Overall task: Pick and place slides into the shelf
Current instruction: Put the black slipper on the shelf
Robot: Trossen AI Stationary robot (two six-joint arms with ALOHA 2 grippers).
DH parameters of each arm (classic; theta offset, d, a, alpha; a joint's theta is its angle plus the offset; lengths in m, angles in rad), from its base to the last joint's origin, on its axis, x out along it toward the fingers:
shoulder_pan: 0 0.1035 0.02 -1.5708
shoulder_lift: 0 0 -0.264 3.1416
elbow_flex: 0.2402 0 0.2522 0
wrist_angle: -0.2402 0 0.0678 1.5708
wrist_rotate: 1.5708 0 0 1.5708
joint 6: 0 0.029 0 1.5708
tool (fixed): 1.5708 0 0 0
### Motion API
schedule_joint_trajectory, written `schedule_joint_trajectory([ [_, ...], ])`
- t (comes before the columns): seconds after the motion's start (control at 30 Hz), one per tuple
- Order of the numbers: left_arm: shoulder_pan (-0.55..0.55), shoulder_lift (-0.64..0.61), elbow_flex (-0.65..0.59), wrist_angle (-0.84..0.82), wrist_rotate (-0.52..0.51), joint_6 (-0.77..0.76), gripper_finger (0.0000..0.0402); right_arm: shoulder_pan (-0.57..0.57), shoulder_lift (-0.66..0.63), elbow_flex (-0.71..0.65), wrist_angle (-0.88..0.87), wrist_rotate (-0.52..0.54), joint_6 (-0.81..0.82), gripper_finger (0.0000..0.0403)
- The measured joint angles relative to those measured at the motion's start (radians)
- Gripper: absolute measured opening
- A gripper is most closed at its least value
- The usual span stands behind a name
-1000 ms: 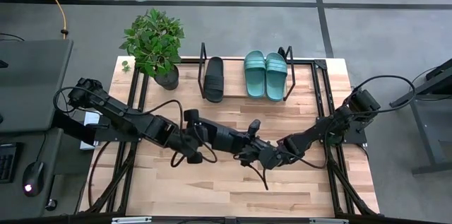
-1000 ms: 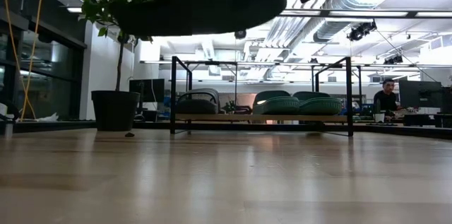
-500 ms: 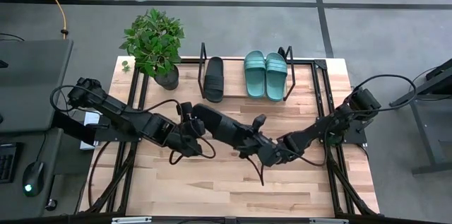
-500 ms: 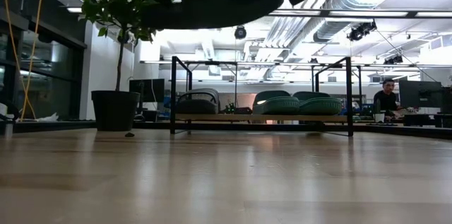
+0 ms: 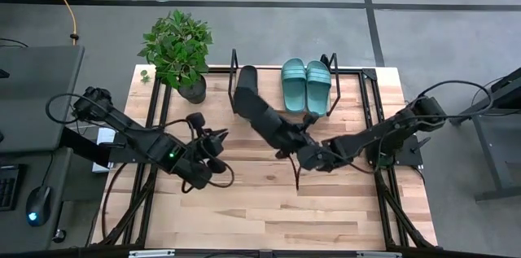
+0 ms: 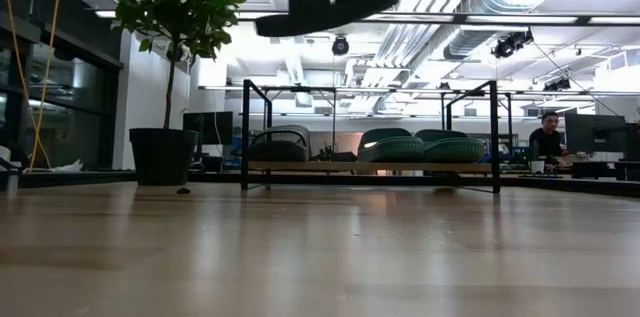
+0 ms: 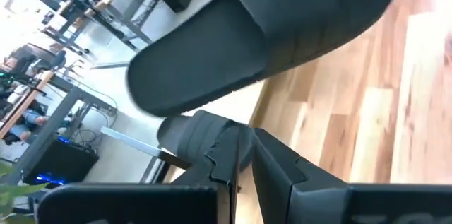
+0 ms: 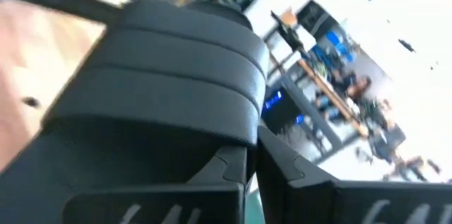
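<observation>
Four slides show in all. Two teal-green ribbed slide sandals (image 5: 307, 85) lie side by side on the low light-board shelf with black loop frames (image 5: 234, 61), and one black slide sandal (image 6: 277, 145) sits on the same board toward the potted green plant (image 5: 178, 50). The fourth, a black ribbed-strap slide (image 5: 264, 116), hangs above the wooden tabletop (image 5: 244, 209), pinched in the right claw (image 5: 303, 148). The left claw (image 5: 213, 142) is pressed together, holding nothing, apart from the slide.
</observation>
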Motion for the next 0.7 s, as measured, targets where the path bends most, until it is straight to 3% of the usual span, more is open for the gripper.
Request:
schedule_joint_trajectory([
  [0.3, 0.003, -0.043, -0.001, -0.068, -0.102, -0.053, 0.0028, -0.172, -0.045, 0.000, -0.300, -0.066, 0.306, 0.0000],
  [0.7, 0.003, -0.047, 0.000, -0.155, -0.154, -0.147, 0.0028, -0.315, -0.034, -0.017, -0.268, -0.041, 0.476, 0.0000],
])
